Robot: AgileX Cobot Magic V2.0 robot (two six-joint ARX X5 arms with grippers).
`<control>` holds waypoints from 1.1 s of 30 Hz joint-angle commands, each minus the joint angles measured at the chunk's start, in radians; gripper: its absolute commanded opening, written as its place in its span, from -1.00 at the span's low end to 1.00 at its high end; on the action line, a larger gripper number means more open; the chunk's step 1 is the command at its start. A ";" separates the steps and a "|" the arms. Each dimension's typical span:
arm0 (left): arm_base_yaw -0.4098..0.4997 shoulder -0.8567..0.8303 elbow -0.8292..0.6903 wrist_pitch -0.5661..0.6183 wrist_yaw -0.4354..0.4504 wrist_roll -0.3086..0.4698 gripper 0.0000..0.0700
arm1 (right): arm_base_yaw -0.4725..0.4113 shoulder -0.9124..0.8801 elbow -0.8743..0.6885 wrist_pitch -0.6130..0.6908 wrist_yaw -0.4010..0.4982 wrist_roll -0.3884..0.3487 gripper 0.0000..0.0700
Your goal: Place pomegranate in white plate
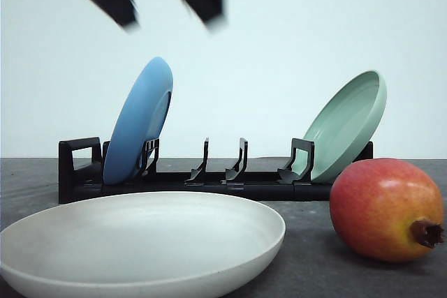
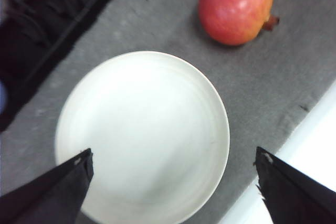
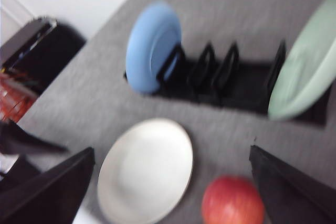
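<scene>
On the grey table [image 1: 42, 172], just in front of the black rack [image 1: 209, 179], lies the white plate [image 1: 140, 242], flat and bare. Right of the plate, near but not touching it, the pomegranate [image 1: 386, 209] rests on the table, its brown crown stub turned away from the plate. At the rack's left end a blue plate [image 1: 140, 120] stands on edge, and at its right end a green plate [image 1: 348, 125] leans; the slots between them hold nothing. Above the plate the left tool [image 2: 173, 182] hangs with its fingers [image 2: 58, 187] spread wide, holding nothing. Higher over the table, the right tool [image 3: 170, 182] is likewise wide open and holds nothing, the pomegranate and plate both below it.
</scene>
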 commanded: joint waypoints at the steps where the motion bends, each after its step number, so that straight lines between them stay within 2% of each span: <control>1: -0.011 -0.050 0.018 -0.022 0.000 -0.007 0.71 | 0.011 0.032 0.015 -0.031 -0.001 0.015 0.72; 6: -0.011 -0.220 0.018 -0.069 0.068 -0.009 0.70 | 0.065 0.136 0.015 -0.100 0.020 0.014 0.72; 13: -0.011 -0.421 0.018 -0.085 0.200 -0.016 0.70 | 0.189 0.317 0.015 -0.135 0.219 0.067 0.72; 17: -0.011 -0.529 0.017 -0.123 0.208 -0.016 0.70 | 0.272 0.430 0.015 -0.133 0.301 0.084 0.72; 20: -0.011 -0.606 0.014 -0.149 0.208 -0.024 0.70 | 0.338 0.509 0.015 -0.128 0.402 0.096 0.73; 23: -0.011 -0.684 -0.008 -0.145 0.208 -0.045 0.70 | 0.392 0.585 0.015 -0.107 0.474 0.118 0.92; 24: -0.011 -0.707 -0.020 -0.142 0.208 -0.054 0.70 | 0.405 0.607 0.015 -0.097 0.476 0.124 1.00; 33: -0.011 -0.862 -0.184 -0.111 0.207 -0.153 0.70 | 0.473 0.770 0.015 0.003 0.477 0.150 1.00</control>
